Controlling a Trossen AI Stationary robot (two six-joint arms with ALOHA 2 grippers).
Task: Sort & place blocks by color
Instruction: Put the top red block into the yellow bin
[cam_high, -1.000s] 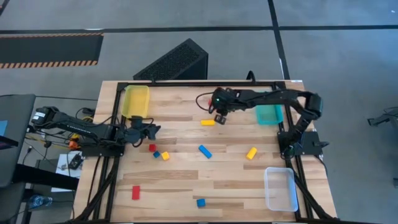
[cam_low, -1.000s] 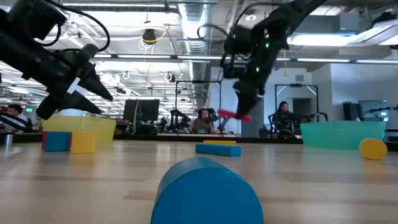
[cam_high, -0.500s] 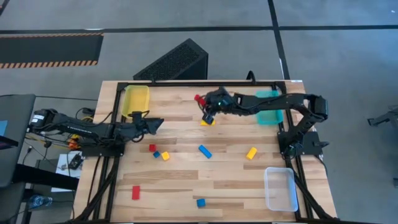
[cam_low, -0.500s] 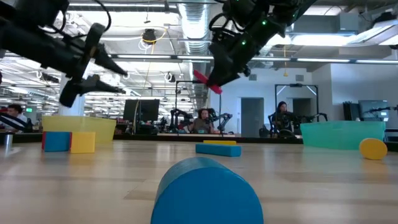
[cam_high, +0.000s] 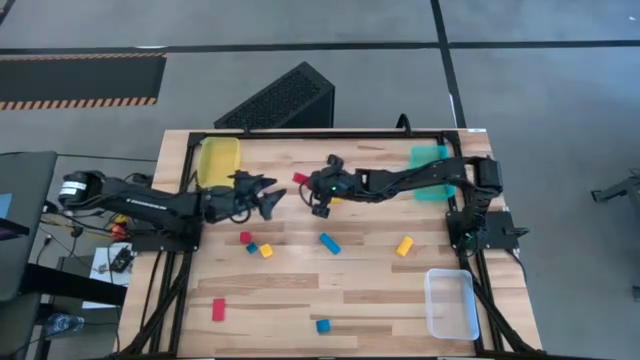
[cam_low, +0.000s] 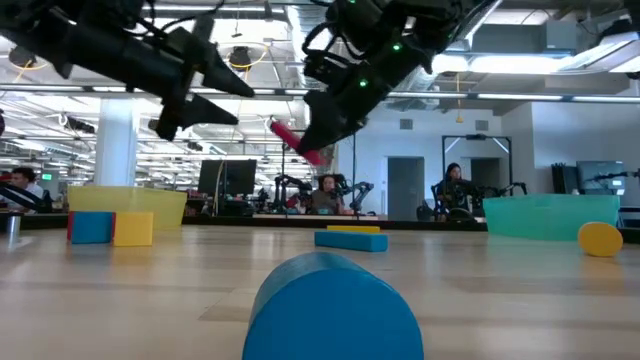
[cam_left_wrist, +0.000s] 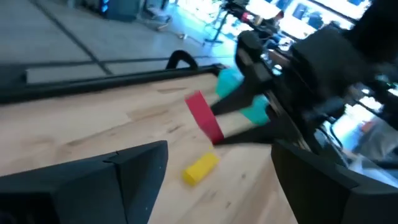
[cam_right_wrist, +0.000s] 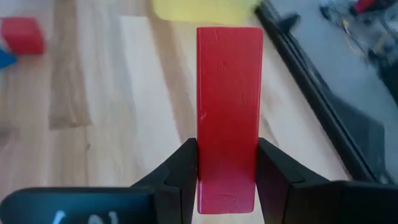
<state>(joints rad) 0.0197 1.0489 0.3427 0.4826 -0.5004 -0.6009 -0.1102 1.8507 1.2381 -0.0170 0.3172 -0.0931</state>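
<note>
A wooden worktop (cam_high: 300, 290) is seen from above, with two dark arms reaching toward each other over its far half. Nearest the front edge, a small blue block (cam_high: 323, 326) and a red block (cam_high: 218, 310) are laid on the wood, well apart, and a clear tray (cam_high: 450, 304) is set at the front right corner. Farther in, a red cube (cam_high: 245, 237), a blue cube (cam_high: 252, 247) and a yellow cube (cam_high: 266, 251) are grouped close together left of centre. A blue bar (cam_high: 329, 243) is placed near the middle, and a yellow cylinder-like block (cam_high: 404, 245) to its right.

Beyond these, the left end effector (cam_high: 268, 197) is held above the worktop with its fingers spread wide and nothing between them, pointed toward the right arm. Just beside it, the right end effector (cam_high: 308, 184) is clenched on a red bar (cam_right_wrist: 228, 112), which is raised in the air between the two arms, gripped at one end with the rest projecting toward the left arm. A yellow bar (cam_left_wrist: 199, 168) is seen on the wood below it.

At the back, a yellow tray (cam_high: 218, 160) is set at the left corner and a teal tray (cam_high: 430, 172) at the right.
</note>
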